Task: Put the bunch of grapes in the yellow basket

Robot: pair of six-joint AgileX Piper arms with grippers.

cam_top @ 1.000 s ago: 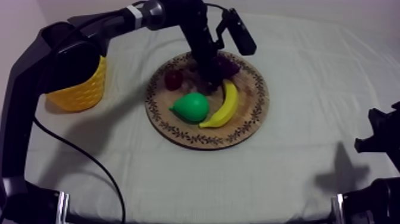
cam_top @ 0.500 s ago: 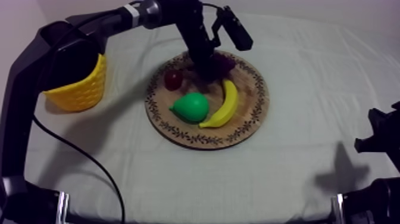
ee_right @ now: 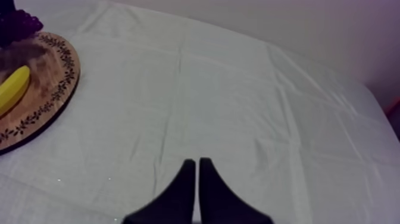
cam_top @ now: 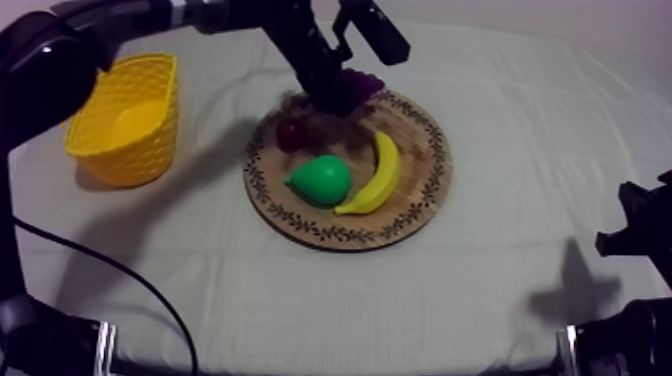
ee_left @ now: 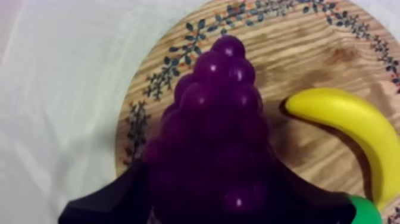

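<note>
1. Since a second ago the left claw (cam_top: 338, 90) has risen from the board (cam_top: 420, 195) and drawn back toward its far rim, taking the grapes (cam_top: 364, 84) along.
2. It is clenched on the grapes, a black finger at each side of the bunch's wide end. The bunch seems to hang clear of the wood, just ahead of the claw.
3. I judge the pick done and the carry still to do. The basket (cam_top: 130, 160) stands well apart at the claw's side, across bare tabletop (cam_top: 500, 300).
4. The grapes are a dark purple, glossy cone of round beads. The narrow tip points away from the claw, with the banana (ee_left: 351, 128) beside it.
5. The right claw (ee_right: 196, 173) is clenched on nothing, well apart.
</note>
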